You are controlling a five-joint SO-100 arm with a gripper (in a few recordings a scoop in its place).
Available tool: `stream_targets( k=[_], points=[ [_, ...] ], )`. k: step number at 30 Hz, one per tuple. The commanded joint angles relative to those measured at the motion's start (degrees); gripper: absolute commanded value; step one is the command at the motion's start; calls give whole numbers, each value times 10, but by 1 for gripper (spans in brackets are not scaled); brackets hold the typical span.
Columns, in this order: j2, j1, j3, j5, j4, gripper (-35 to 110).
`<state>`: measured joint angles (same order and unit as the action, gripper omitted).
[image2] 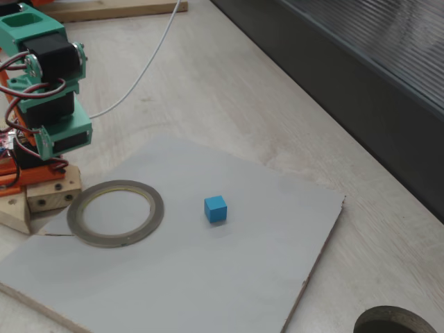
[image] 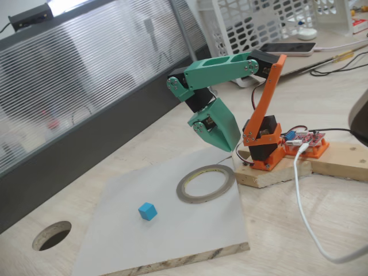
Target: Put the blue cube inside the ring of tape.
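Observation:
The blue cube [image: 148,211] [image2: 215,208] sits alone on a grey board [image: 178,241] [image2: 208,277], a few cube-widths from the ring of tape [image: 198,199] [image2: 118,241]. The ring lies flat on the same board, and its opening holds nothing. My green gripper [image: 229,142] hangs folded under the arm, tip pointing down just beyond the ring's far edge, well away from the cube. Its jaws look shut with nothing between them. In the other fixed view the arm's green and black body [image2: 52,90] stands behind the ring, with the fingertips hidden.
A round hole [image: 52,234] [image2: 395,322] is cut through the pale table near the board's corner. The arm's orange base stands on a wooden block [image: 270,175]. A white cable [image: 305,218] [image2: 149,62] trails over the table. A dark panel [image: 86,138] runs along one side.

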<state>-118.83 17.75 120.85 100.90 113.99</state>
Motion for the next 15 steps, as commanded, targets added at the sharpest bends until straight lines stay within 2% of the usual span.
stream_targets(
  k=[1,15],
  points=[
    [-6,4,8,2,15,2],
    [-11,-1,-1,2,15,2]
  ],
)
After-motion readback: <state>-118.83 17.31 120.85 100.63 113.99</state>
